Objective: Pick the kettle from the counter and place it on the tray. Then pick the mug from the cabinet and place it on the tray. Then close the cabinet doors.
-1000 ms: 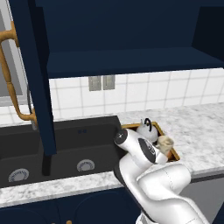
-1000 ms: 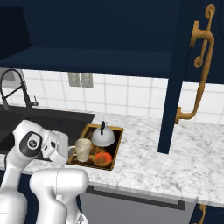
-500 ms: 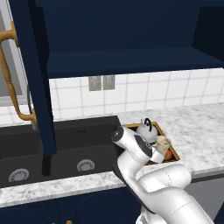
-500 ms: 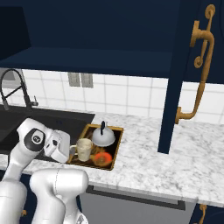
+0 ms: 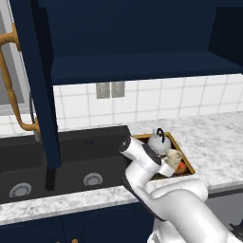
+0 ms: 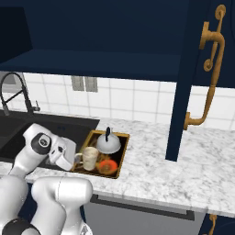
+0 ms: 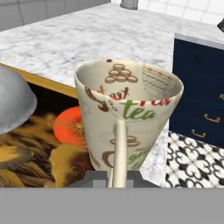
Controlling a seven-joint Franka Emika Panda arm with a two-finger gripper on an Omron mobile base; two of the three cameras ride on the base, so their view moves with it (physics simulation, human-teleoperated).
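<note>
Mug hanging over tray beside kettle, handle pinched in gripper jaws; releasing mug and closing cabinet doors remaining.

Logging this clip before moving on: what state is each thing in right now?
Kettle: upright on the tray.
Mug: upright at the tray, handle in shut jaws.
Tray: on the counter by the sink.
Cabinet: shelf bare.
Doors: open.
Gripper: shut on the mug.
</note>
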